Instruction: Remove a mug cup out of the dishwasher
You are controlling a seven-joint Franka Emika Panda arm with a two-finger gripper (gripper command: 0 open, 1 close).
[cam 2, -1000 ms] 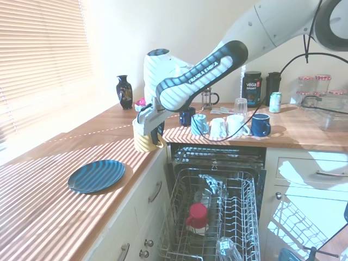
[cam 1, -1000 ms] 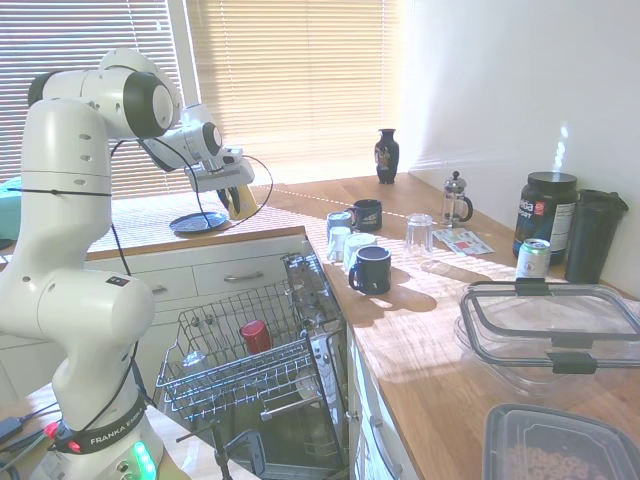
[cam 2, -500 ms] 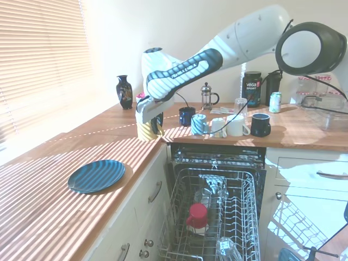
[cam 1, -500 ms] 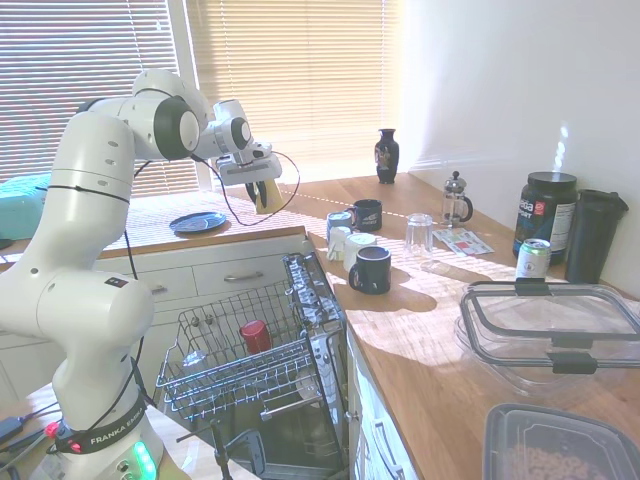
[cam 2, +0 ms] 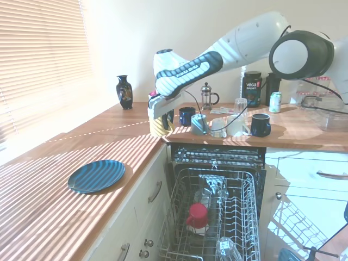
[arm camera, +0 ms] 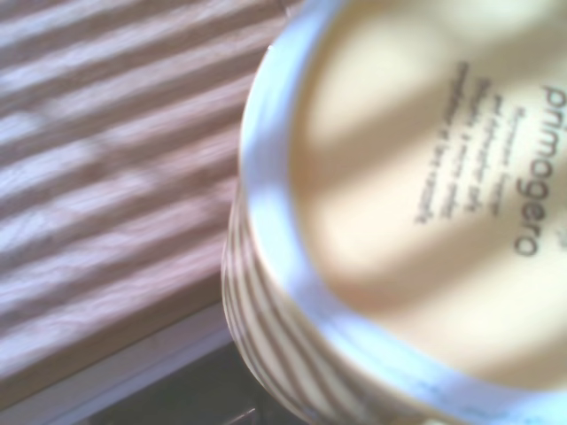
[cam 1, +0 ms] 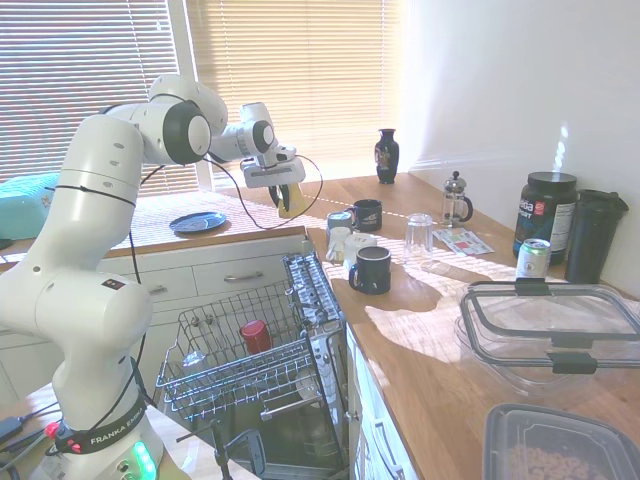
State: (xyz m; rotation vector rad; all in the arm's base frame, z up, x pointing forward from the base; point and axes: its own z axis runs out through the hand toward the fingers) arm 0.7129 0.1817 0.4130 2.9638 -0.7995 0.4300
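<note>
From the first exterior view I've got the gripper [cam 1: 289, 203] out over the wooden tabletop [cam 1: 420, 320], clamped on the mustard-yellow mug cup [cam 1: 290, 205], which hangs just above the corner of the counter, clear of the dishwasher [cam 1: 260, 390]. Below it the wire rack [cam 1: 235, 365] is pulled out, and I can see the red cup [cam 1: 254, 335] standing in it. To the right of the held mug sits a cluster of mugs, a dark navy mug [cam 1: 373, 269] nearest the camera, with a clear glass [cam 1: 419, 235], a French press [cam 1: 456, 200] and a dark vase [cam 1: 387, 155] beyond. A blue plate [cam 1: 197, 222] lies on the counter behind the arm. Switching to the second exterior view, the arm comes in from the right and the gripper [cam 2: 161, 123] has the mug cup [cam 2: 161, 126] between its fingers, low over the tabletop [cam 2: 65, 179] right at the edge above the open dishwasher [cam 2: 217, 217]; I can't tell whether its base touches the wood. The blue plate [cam 2: 97, 175] is well apart toward the camera, and the red cup [cam 2: 197, 215] sits in the rack. On the wrist view, the mug cup [arm camera: 399, 221] fills most of the picture, blurred, its pale underside showing dark print that reads "primagero", with sun-striped wood beside it.
</note>
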